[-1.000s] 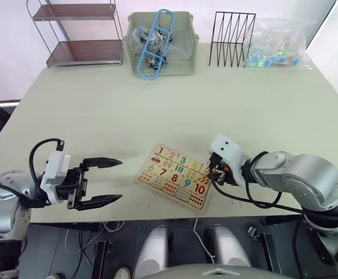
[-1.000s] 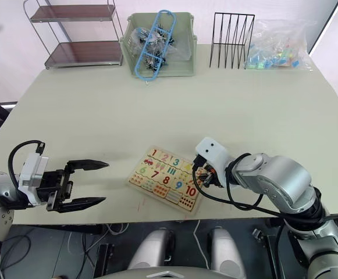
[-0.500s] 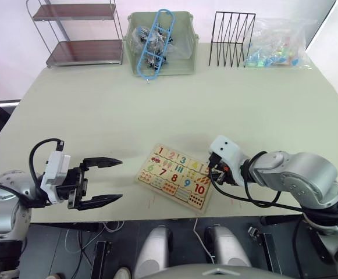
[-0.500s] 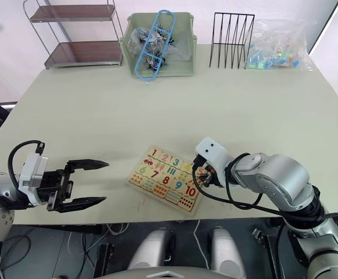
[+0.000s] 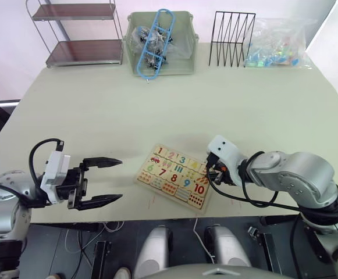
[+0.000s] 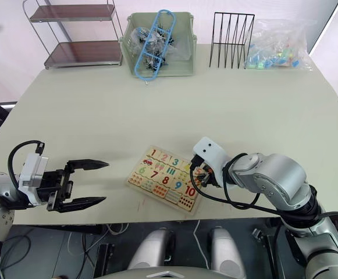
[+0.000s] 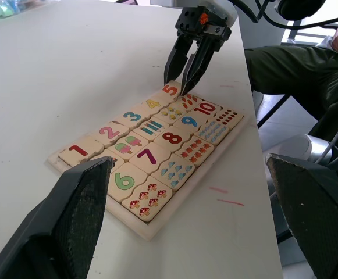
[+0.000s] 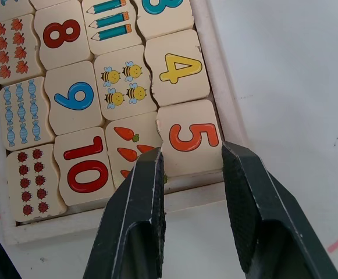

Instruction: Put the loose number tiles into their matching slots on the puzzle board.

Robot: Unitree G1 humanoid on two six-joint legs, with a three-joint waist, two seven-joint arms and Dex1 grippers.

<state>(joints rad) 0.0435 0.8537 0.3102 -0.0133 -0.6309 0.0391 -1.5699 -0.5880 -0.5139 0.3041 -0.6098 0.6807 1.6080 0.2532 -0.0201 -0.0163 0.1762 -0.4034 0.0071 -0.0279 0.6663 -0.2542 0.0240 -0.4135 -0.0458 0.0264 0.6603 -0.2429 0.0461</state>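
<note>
Now the right hand [image 8: 189, 174] stands closed on the seated 5 tile [image 8: 187, 136], lower centre of frame, barely shifted from before. All tiles fill the puzzle board [image 5: 174, 176]. Left hand [image 5: 107, 180] hangs open, idle.

Head stereo pair looking forward and down over the worktop [image 5: 157, 104]. Left wrist view low across the puzzle board [image 7: 151, 157], facing the right end effector [image 7: 189, 75]. Right wrist view close above the same board.
</note>
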